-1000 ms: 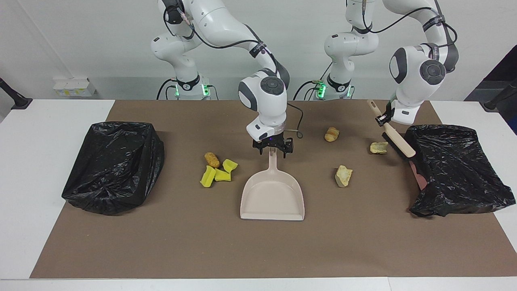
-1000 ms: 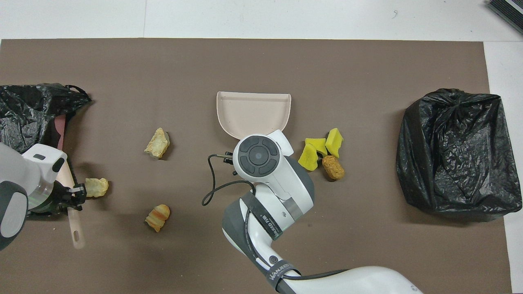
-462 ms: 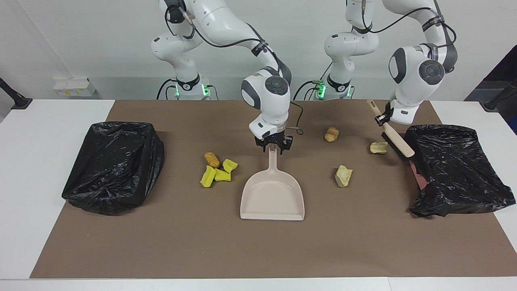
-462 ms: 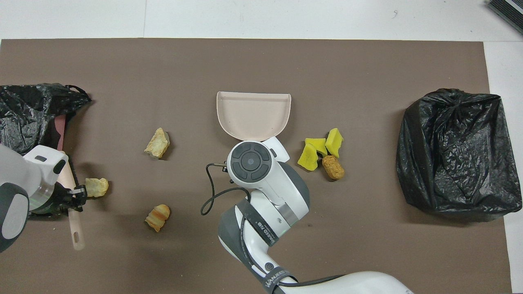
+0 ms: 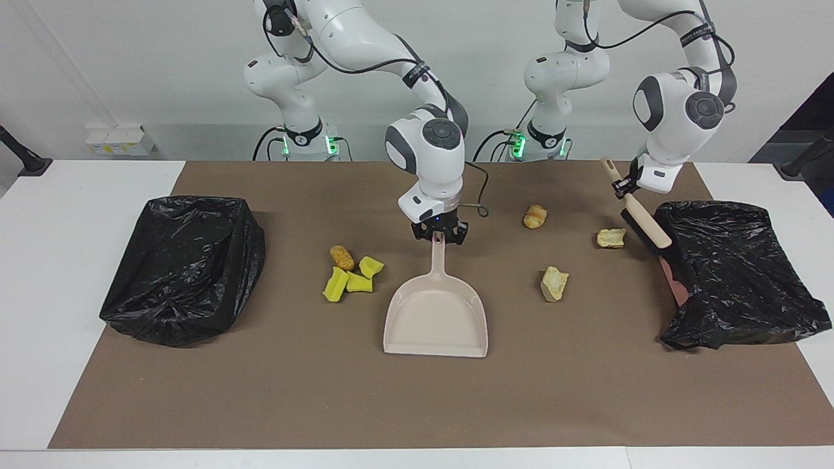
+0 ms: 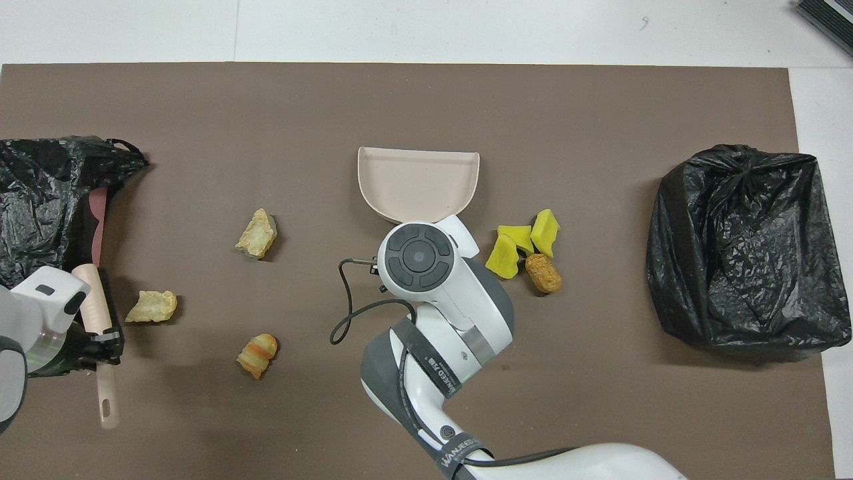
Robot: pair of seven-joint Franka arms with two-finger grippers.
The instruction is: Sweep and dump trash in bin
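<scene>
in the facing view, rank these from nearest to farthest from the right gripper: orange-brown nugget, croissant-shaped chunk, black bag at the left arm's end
Measured from the right gripper, shut on the dustpan handle:
1. Croissant-shaped chunk and orange-brown nugget, on either side of it: too close to call.
2. Black bag at the left arm's end: clearly farthest.

Wall: plain white [image 5: 143, 65], running along the far edge of the table.
Table: white top [image 5: 58, 208], wide and rectangular.
Mat: brown sheet [image 5: 326, 404] covering most of the tabletop, white margins showing at both ends.
Box: small white carton [image 5: 118, 139] against the wall.
Light: even, soft shadows.
</scene>
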